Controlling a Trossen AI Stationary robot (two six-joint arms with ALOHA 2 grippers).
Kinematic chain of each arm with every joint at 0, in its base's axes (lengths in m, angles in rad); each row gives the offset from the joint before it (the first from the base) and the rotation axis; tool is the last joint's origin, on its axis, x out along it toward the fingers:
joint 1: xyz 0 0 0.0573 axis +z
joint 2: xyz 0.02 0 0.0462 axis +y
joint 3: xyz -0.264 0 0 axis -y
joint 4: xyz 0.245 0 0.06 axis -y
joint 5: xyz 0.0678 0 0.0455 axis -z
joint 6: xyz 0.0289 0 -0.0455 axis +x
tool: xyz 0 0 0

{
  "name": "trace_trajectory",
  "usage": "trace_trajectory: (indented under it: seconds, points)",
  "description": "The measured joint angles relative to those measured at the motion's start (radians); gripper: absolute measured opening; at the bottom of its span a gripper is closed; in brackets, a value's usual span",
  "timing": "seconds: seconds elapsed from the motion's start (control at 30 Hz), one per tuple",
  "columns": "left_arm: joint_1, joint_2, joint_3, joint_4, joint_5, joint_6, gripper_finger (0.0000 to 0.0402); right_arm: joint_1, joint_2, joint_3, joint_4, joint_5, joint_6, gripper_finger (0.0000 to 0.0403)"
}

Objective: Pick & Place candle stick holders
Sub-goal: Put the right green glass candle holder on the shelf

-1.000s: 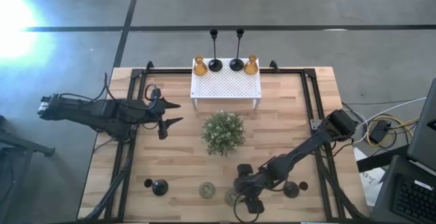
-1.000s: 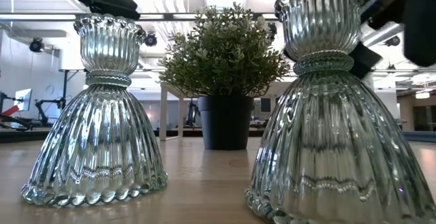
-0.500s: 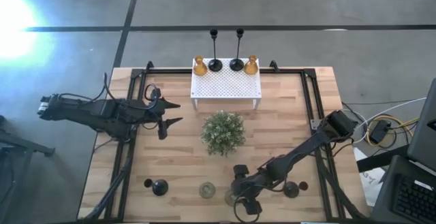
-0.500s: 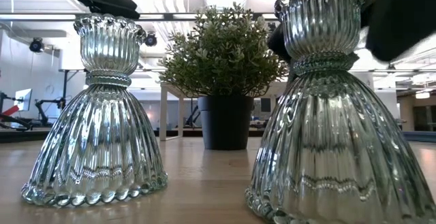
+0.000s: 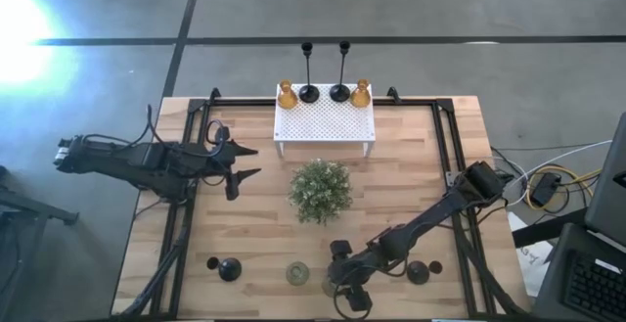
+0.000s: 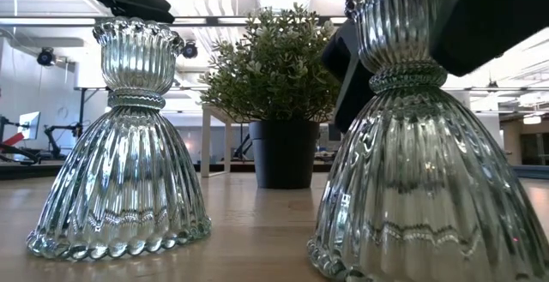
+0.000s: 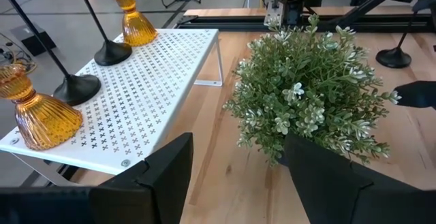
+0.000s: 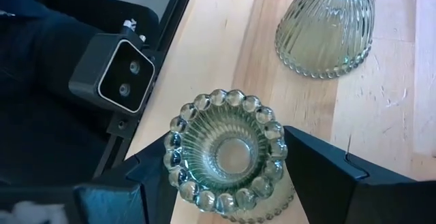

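Note:
Two pale greenish glass holders stand on their wide bases near the table's near edge (image 5: 297, 273) (image 5: 331, 285). My right gripper (image 5: 342, 283) is open over the right one (image 8: 221, 149), one finger on each side of its beaded upper cup (image 6: 403, 16). My left gripper (image 5: 246, 161) is open and empty at the table's left. Two amber holders (image 5: 287, 95) (image 5: 360, 94) and two tall black ones (image 5: 309, 92) (image 5: 340, 92) stand on the white stand (image 5: 325, 121). Tall black holders (image 5: 229, 268) (image 5: 419, 271) stand near the near edge. My right gripper comes from above with its fingers (image 8: 153, 173) (image 8: 317, 173) on either side of the holder's upper cup (image 8: 266, 125). I cannot tell whether they touch it. The holder stands upright on the table.
A bushy green plant (image 5: 320, 189) in a dark pot stands mid-table, between the stand and the near holders. The low camera (image 8: 122, 74) sits at the near edge beside the gripped-around holder. Black rails (image 5: 445, 156) run along both sides of the table.
My right gripper has gone toward the table's left, and its two fingers now stand on either side of the right greenish holder's upper cup. The holder has kept its place.

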Motion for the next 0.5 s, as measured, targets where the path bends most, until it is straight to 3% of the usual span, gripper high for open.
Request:
trace_trajectory:
  seconds: [0.2, 0.43, 0.5]
  points:
    - [0.0, -0.001, 0.0, 0.0, 0.0, 0.0, 0.0236, -0.002, 0.0, -0.003, 0.01, 0.021, -0.004, 0.0206]
    - [0.0, -0.001, 0.0, 0.0, 0.0, 0.0, 0.0236, -0.004, 0.0, -0.002, 0.018, 0.032, -0.014, 0.0123]
    - [0.0, -0.001, 0.0, 0.0, 0.0, 0.0, 0.0236, -0.004, 0.0, -0.002, 0.016, 0.032, -0.014, 0.0123]
